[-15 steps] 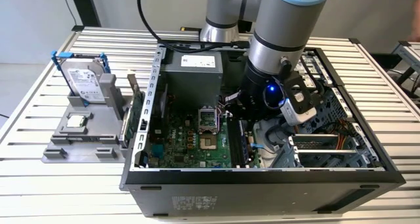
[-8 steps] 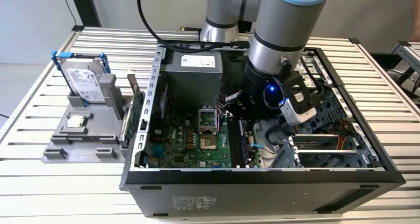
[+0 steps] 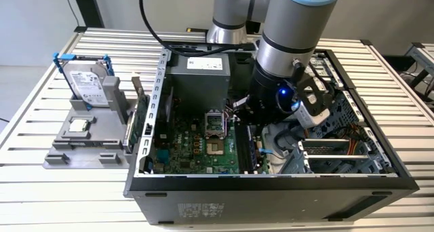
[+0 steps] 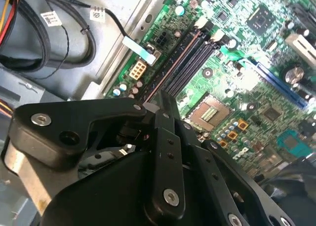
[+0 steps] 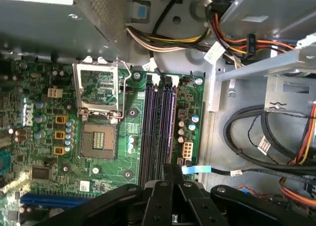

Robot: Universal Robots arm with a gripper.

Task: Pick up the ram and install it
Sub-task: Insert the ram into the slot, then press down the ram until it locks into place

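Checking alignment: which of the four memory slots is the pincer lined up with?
Seemingly the outermost slot, beside the board's edge; the pincer sits at its end.

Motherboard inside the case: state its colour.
Green; the motherboard shows best in the first wrist view, with the gripper above its memory slots.

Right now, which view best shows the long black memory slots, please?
The first wrist view: the long black memory slots lie almost fully exposed. The second wrist view shows them slanted; the exterior view, partly behind the arm.
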